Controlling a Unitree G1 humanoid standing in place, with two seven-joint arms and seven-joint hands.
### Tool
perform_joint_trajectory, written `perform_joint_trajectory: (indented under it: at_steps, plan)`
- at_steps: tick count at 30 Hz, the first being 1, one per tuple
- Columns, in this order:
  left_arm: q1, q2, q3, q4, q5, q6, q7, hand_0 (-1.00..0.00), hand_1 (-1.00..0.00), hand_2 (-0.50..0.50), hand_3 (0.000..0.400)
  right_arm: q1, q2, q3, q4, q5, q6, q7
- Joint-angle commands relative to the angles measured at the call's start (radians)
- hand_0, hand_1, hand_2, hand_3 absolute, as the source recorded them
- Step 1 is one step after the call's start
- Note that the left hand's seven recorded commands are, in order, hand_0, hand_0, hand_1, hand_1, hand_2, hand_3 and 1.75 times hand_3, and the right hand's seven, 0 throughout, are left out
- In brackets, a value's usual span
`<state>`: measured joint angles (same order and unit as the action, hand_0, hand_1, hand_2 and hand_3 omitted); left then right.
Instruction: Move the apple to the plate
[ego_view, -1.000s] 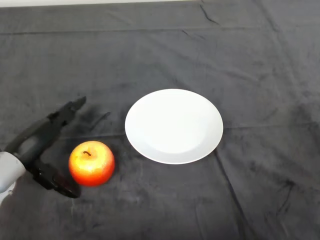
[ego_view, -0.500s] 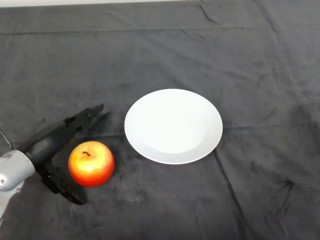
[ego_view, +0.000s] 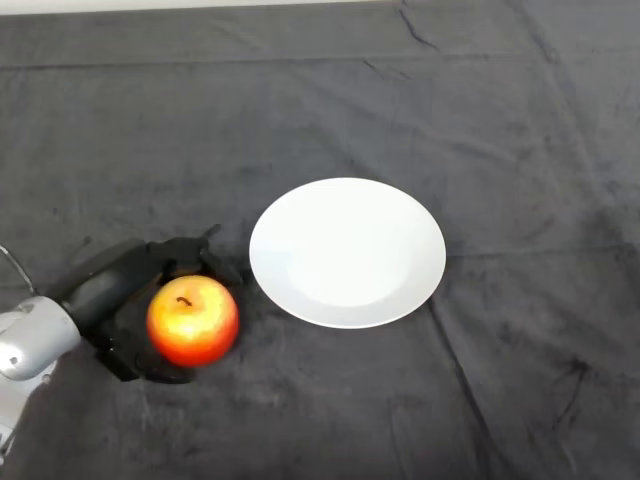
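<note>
A red and yellow apple (ego_view: 193, 320) sits on the dark cloth at the lower left, stem up. My left hand (ego_view: 120, 283) is wrapped round it from the left, with the fingers curled over its far side and the thumb under its near side. A white round plate (ego_view: 347, 251) lies to the right of the apple, a short gap away, with nothing on it.
The table is covered by a dark wrinkled cloth (ego_view: 500, 120). Its far edge runs along the top of the view.
My hand has moved right and closed round the apple. The apple has shifted slightly right, towards the plate.
</note>
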<state>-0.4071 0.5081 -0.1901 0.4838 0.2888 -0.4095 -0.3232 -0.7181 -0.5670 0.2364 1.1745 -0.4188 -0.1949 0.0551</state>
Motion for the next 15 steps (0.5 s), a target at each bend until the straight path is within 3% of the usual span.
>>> perform_joint_trajectory:
  at_steps: [1,5,8,15]
  plan:
    - [0.031,0.003,-0.014,-0.07,-0.011,0.028,-0.014,-1.0,-1.0,0.0,0.4,0.012,-0.028,-0.0059,-0.03,0.0021,0.011,-0.0028]
    - [0.012,-0.006,-0.001,-0.163,-0.02,0.068,-0.013,-1.0,-1.0,0.0,0.4,0.013,-0.028,-0.0063,-0.033,0.0025,0.012,-0.0025]
    - [0.003,-0.021,0.004,-0.191,-0.013,0.062,0.016,-1.0,-1.0,0.0,0.4,0.014,-0.028,-0.0067,-0.034,0.0028,0.013,-0.0023]
    - [-0.076,-0.112,-0.028,-0.092,0.057,-0.001,0.17,-1.0,-1.0,0.0,0.4,0.016,-0.028,-0.0075,-0.038,0.0035,0.015,-0.0016]
